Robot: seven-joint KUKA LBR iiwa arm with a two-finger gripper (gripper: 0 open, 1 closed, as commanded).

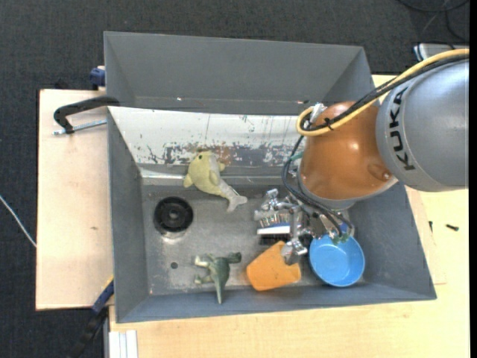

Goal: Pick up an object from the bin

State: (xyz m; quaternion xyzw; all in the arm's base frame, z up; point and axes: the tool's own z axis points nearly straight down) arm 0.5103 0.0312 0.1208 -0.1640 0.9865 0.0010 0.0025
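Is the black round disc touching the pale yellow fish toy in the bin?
Apart. The camera view shows bare grey bin floor between the black round disc and the pale yellow fish toy.

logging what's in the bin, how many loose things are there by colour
yellowish: 1, fish toy
black: 1, round disc
green: 1, animal figure
orange: 1, block
blue: 1, cup
white and blue: 1, brush
total: 6
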